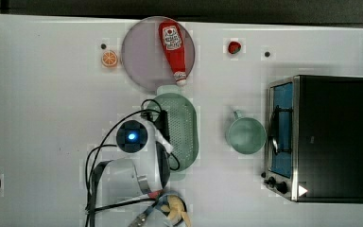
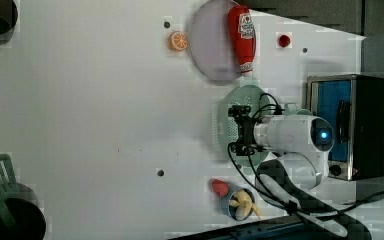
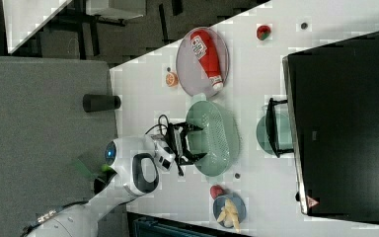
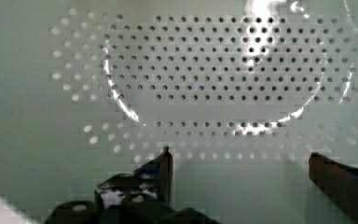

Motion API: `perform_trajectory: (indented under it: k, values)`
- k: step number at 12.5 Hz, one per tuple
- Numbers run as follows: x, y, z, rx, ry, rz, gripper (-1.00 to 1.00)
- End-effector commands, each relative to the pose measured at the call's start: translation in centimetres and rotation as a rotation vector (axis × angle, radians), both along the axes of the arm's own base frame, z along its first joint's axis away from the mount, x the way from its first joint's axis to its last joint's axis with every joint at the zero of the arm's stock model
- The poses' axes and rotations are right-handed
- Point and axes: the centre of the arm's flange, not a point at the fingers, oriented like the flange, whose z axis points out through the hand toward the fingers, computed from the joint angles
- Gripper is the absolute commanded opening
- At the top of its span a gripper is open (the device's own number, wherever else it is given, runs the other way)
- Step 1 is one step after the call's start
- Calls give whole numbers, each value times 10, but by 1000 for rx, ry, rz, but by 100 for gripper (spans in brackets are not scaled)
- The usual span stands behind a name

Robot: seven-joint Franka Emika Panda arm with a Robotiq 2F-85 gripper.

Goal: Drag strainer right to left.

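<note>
Reaching down into the strainer [image 3: 217, 138] | gripper [image 3: 190, 144] fingers spread wide, grasping nothing | mug [image 1: 246, 135] on the top view's right, ketchup bottle [image 1: 173, 48] on plate [image 1: 139, 56]

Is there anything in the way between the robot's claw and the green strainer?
No. The open gripper reaches right into the strainer, with nothing visible between them. In the wrist view, bare holed plastic shows between the fingertips. The ketchup bottle on its plate and the mug sit off to the sides.
</note>
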Motion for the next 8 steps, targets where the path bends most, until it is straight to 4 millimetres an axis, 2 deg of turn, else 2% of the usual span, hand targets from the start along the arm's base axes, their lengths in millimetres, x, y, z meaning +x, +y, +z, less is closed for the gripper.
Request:
perform_trajectory:
  k: [1, 6, 8]
  values:
    - [0, 34, -10, -5, 2, -67, 100]
    - [4, 86, -15, -13, 14, -39, 100]
    - [6, 102, -10, -13, 11, -37, 100]
